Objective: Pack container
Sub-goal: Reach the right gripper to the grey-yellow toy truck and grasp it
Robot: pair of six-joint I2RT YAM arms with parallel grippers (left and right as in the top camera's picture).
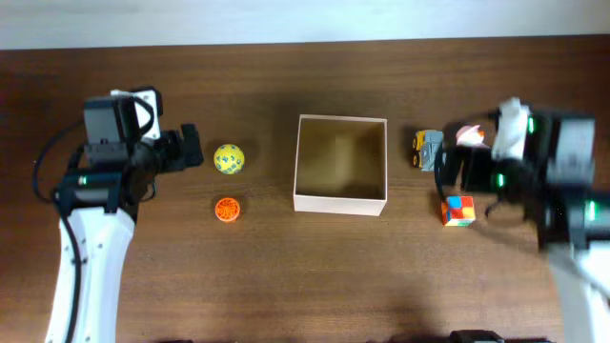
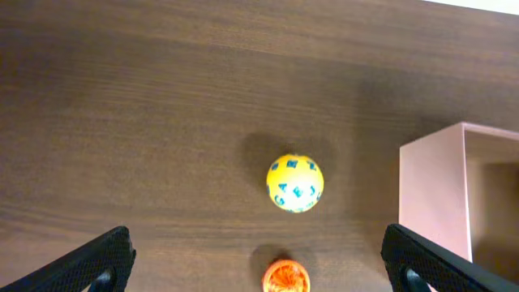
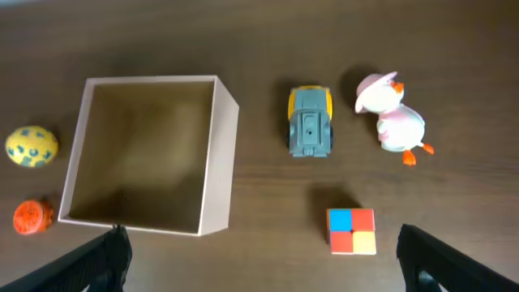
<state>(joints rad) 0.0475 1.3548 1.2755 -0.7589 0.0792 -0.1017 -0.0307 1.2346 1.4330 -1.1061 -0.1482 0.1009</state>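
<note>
Two pincers are standing released, each with its jaws spread wide and gripping nothing. The left gripper [image 1: 193,150] is hovering just beside the yellow ball [image 2: 294,183], with the orange toy [image 2: 285,277] lying near it. The right gripper [image 3: 268,261] is hanging near the colored cube [image 3: 351,231], the toy car [image 3: 310,121] and the duck figure [image 3: 393,120]. The container [image 3: 217,154] is sitting mid-table [image 1: 286,286] between both groups, holding nothing.

Probable hazards:
- The ball is liable to roll away if one finger is touching it first.
- The light cardboard wall is liable to shift if a descending finger is clipping it.
- A toy released above the rim is risking a bounce out.
</note>
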